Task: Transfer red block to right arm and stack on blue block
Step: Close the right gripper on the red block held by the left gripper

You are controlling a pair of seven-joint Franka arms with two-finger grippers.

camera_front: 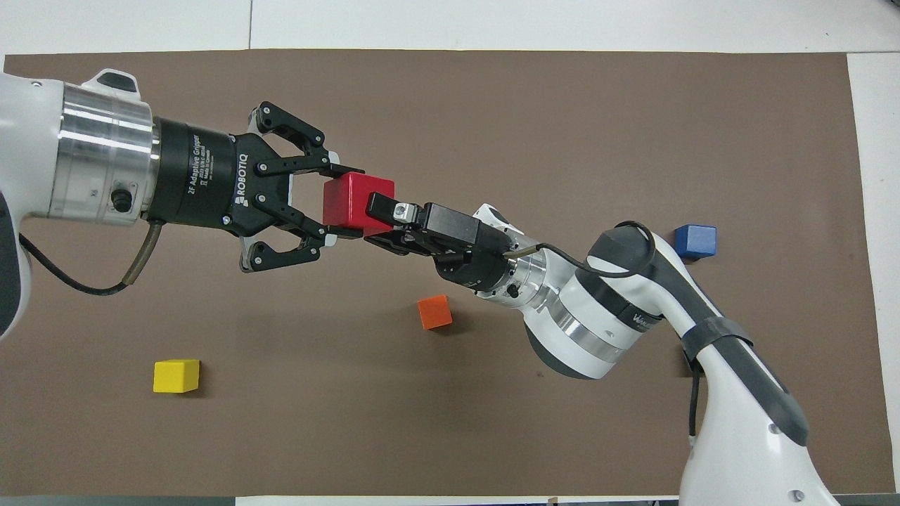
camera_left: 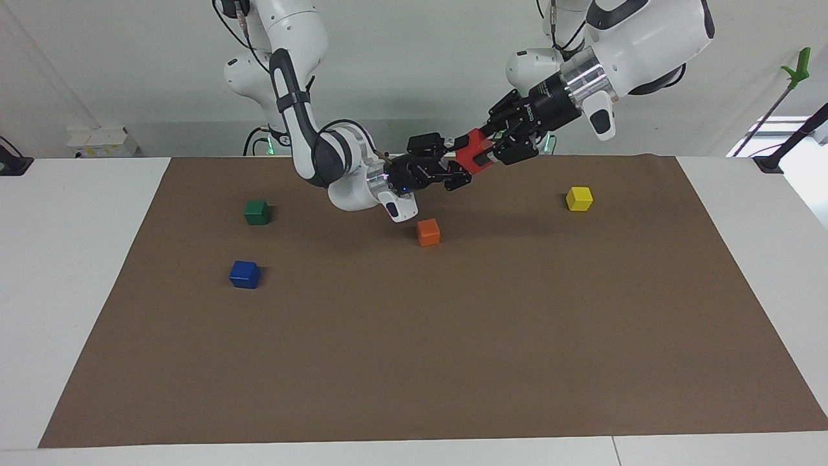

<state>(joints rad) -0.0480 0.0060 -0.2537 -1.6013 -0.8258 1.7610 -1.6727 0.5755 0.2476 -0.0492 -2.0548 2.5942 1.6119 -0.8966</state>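
Red block (camera_left: pixel 475 150) is held in the air between both arms, over the middle of the brown mat (camera_left: pixel 414 362). Left hand (camera_front: pixel 336 203) grips it by two sides, which leaves the free end facing the other arm. Right hand (camera_front: pixel 377 225) is closed on that free end, so both hands hold the block at once, as a handover requires. Judgement: the transfer is not finished until the left hand releases. Blue block (camera_left: pixel 244 274) rests on the mat toward the right arm's end of the table, unobstructed for stacking.
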